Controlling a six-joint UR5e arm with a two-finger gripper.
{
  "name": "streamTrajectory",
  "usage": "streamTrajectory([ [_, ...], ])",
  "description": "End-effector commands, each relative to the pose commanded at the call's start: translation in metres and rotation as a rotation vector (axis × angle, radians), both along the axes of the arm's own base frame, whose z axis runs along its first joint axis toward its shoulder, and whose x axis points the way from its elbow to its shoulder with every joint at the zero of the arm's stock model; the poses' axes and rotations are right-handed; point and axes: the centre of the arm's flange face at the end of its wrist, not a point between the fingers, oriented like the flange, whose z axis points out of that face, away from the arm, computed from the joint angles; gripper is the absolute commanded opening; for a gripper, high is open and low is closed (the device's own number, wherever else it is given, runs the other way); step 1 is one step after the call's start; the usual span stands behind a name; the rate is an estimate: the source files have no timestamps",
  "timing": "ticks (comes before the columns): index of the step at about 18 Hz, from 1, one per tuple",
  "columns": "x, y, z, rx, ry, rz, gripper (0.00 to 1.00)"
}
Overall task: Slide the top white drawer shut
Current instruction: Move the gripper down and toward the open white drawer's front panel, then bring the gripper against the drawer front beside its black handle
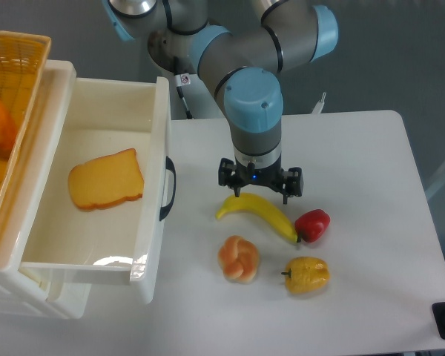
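arm: reaching down from above | wrist: vertical | claw: fingers spread, holding nothing

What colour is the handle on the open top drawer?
Black; the handle on the top white drawer shows clearly in the fixed camera view.

The top white drawer looks like glossy white plastic, smooth walls with a bright glare spot near its front corner, and its curved handle is shiny black plastic. The basket at the table's left edge is rough yellow wicker. The table top is matt white, pretty flat-looking. The arm has smooth grey housings with satin light-blue caps. The gripper is matt black.
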Motion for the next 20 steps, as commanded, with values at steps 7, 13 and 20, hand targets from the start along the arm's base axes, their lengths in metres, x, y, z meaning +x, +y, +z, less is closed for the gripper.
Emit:
streamTrajectory([
  [7, 0.007, 0.003, -0.024, 0.012, -0.107, 0.029, 1.0],
  [13, 0.014, 0.008, -0.046, 0.038, -0.186, 0.033, 1.0],
  [20, 0.024, 0.015, -0.053, 0.04, -0.21, 0.024, 1.0],
])
